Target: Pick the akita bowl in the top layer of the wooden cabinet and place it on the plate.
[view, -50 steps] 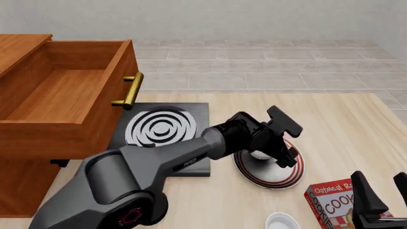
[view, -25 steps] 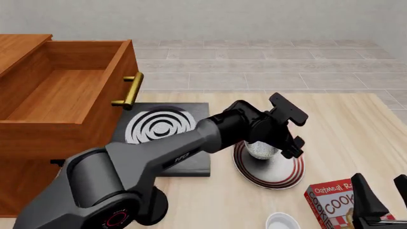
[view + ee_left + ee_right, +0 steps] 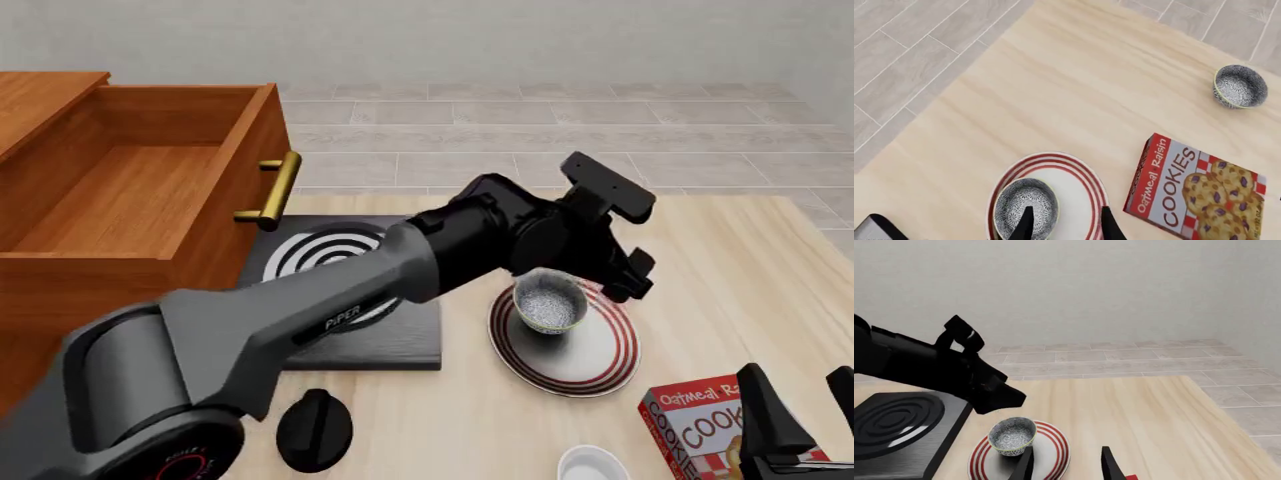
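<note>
In the left wrist view, the left gripper (image 3: 1065, 224) is looking down on the table (image 3: 1054, 90), its two dark fingertips spread apart with nothing between them. The akita bowl (image 3: 1026, 202) is sitting upright on the plate (image 3: 1071, 185), toward one side of it rather than centred, and one fingertip is overlapping the bowl's rim in the picture. A box of oatmeal raisin cookies (image 3: 1194, 192) is lying flat just beside the plate, and a second small patterned bowl (image 3: 1239, 86) is standing well apart on the wood.

In the front view, the left arm (image 3: 400, 270) is reaching across from the left, its wrist hanging above the plate (image 3: 587, 360). The akita bowl (image 3: 550, 304) is resting on the plate's left-centre part, just below the arm's gripper. The top layer (image 3: 134, 200) of the wooden cabinet (image 3: 40, 95) is standing pulled out, showing a bare wooden floor, with its brass handle (image 3: 271, 190) facing the black stove (image 3: 340, 275). The right gripper (image 3: 801, 405) is showing at the lower right by the cookie box (image 3: 694, 425), fingers parted; a white bowl (image 3: 591, 466) is peeking in at the bottom edge.

In the right wrist view, the right gripper (image 3: 1066, 465) is holding its fingertips apart and empty, near the plate (image 3: 1051, 447). The akita bowl (image 3: 1013, 435) is sitting on the plate, below the left arm's dark gripper (image 3: 991, 390), whose jaw setting I cannot tell here. The stove (image 3: 894, 427) is lying beside the plate.
</note>
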Motion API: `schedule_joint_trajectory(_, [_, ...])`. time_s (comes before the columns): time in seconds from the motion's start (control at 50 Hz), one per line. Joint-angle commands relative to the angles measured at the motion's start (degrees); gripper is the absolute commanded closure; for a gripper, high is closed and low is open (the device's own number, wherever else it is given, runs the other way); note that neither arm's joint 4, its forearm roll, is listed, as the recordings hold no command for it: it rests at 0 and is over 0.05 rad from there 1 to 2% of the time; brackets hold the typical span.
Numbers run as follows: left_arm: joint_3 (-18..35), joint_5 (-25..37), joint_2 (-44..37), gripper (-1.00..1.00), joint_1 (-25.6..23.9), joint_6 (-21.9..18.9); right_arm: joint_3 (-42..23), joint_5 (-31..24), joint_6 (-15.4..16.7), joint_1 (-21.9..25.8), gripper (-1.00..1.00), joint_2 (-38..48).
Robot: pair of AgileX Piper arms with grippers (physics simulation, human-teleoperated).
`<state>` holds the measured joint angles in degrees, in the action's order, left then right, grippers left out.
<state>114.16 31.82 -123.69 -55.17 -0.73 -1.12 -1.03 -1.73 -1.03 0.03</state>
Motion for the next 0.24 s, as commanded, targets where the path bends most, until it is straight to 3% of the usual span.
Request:
schedule_joint_trajectory(0.02, [-1.38, -0.58, 3.21, -1.00, -0.38, 1.64, 0.00, -0.01, 0.00, 0.02, -1.00, -0.01])
schedule_joint_trajectory(0.24, [-3.28, -2.37, 5.70, -1.00, -0.70, 3.97, -0.12, -0.08, 1.11, 0.43, -1.00, -0.01])
